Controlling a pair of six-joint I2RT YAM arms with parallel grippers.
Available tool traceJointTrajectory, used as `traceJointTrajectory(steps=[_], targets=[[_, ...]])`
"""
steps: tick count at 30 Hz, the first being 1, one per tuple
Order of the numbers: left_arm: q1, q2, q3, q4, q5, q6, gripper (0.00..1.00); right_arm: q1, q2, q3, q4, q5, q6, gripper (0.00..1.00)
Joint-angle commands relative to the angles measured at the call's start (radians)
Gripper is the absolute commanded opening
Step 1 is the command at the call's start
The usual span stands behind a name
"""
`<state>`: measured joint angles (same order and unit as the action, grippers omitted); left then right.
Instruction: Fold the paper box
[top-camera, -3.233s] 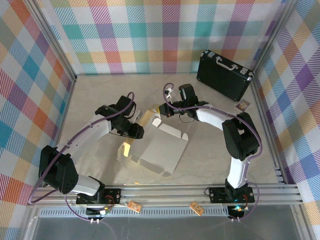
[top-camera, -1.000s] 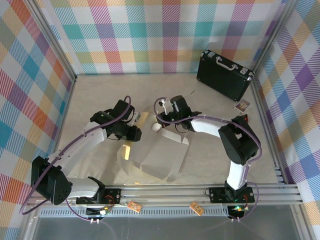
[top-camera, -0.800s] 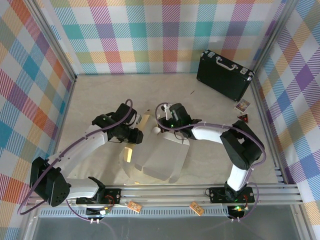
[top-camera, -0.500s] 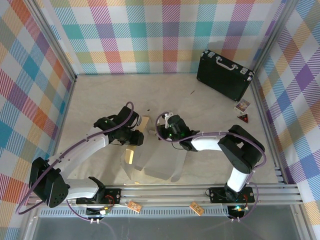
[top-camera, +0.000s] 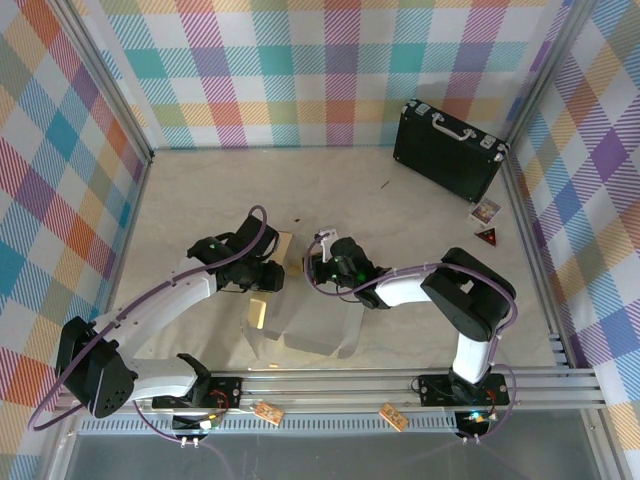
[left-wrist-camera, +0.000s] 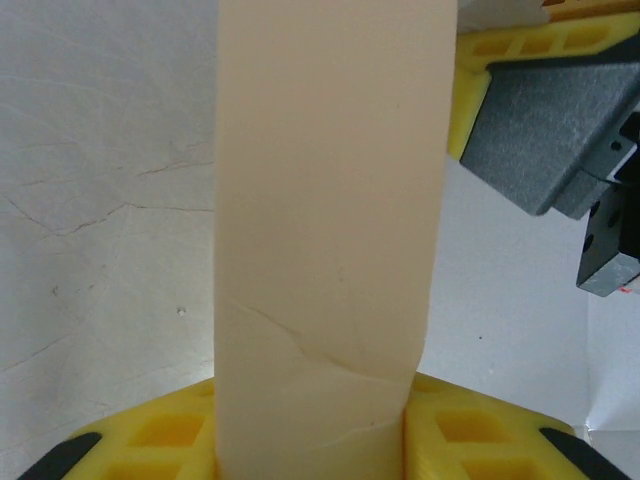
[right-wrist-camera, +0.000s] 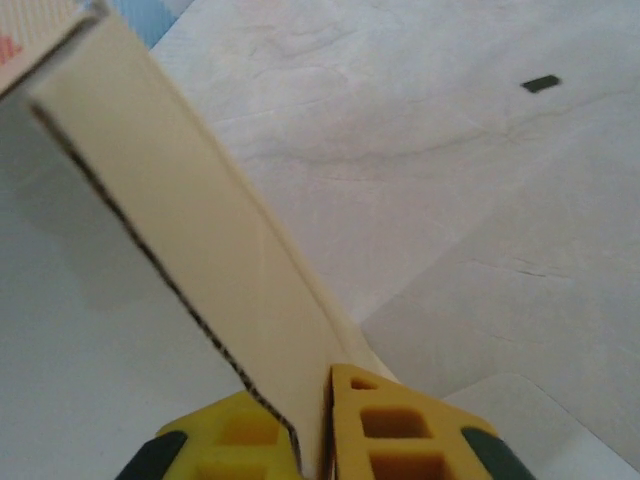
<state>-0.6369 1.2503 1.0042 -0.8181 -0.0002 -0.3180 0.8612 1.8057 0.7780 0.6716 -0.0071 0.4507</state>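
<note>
Room: plaid walls (top-camera: 330, 70) around a beige worktop (top-camera: 200, 190).
Paper box (top-camera: 325, 325): lies half-folded in the lower centre of the overhead view, white side up, between the two arms and near their bases.
Tan flap (top-camera: 288, 248): stands up along the box's left edge, under the left wrist.
Left jaws: narrow, closed on the tan flap (left-wrist-camera: 330, 200). It rises from between the yellow fingers (left-wrist-camera: 150, 440) to the top of the left wrist view.
Right jaws: nearly together, pinching the edge of a pale flap (right-wrist-camera: 200, 230) between yellow fingers (right-wrist-camera: 400, 430). The flap slants to the upper left of the right wrist view. Whether it is the same flap, I cannot tell.
Briefcase (top-camera: 447, 150): black, in the upper right corner, well apart from the box.
</note>
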Motion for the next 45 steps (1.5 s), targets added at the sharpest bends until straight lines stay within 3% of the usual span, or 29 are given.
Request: traceJointTrajectory(steps=[1, 7, 13, 17, 21, 26, 34, 39, 45], targets=[[-0.023, -0.004, 0.002, 0.089, 0.020, 0.048, 0.35, 0.000, 0.014, 0.018, 0.044, -0.250, -0.062, 0.15], [-0.027, -0.012, -0.016, 0.086, 0.019, 0.066, 0.35, -0.071, 0.020, 0.022, 0.000, -0.320, -0.156, 0.19], [-0.041, -0.006, -0.020, 0.079, -0.014, 0.084, 0.35, -0.145, 0.039, 0.060, -0.030, -0.582, -0.270, 0.25], [-0.051, 0.003, -0.021, 0.072, -0.040, 0.092, 0.35, -0.165, 0.027, 0.083, -0.155, -0.739, -0.438, 0.33], [-0.058, 0.009, -0.020, 0.067, -0.053, 0.102, 0.35, -0.168, 0.012, 0.148, -0.365, -0.819, -0.645, 0.44], [-0.060, 0.000, -0.026, 0.070, -0.068, 0.119, 0.35, -0.169, 0.007, 0.183, -0.543, -0.829, -0.916, 0.52], [-0.061, 0.011, -0.027, 0.076, -0.060, 0.159, 0.35, -0.234, -0.005, 0.150, -0.491, -0.696, -0.936, 0.54], [-0.063, 0.017, -0.032, 0.062, -0.076, 0.172, 0.34, -0.304, -0.059, 0.109, -0.465, -0.831, -0.938, 0.51], [-0.062, 0.034, -0.025, 0.053, -0.072, 0.184, 0.34, -0.310, -0.133, 0.162, -0.761, -0.865, -1.136, 0.51]])
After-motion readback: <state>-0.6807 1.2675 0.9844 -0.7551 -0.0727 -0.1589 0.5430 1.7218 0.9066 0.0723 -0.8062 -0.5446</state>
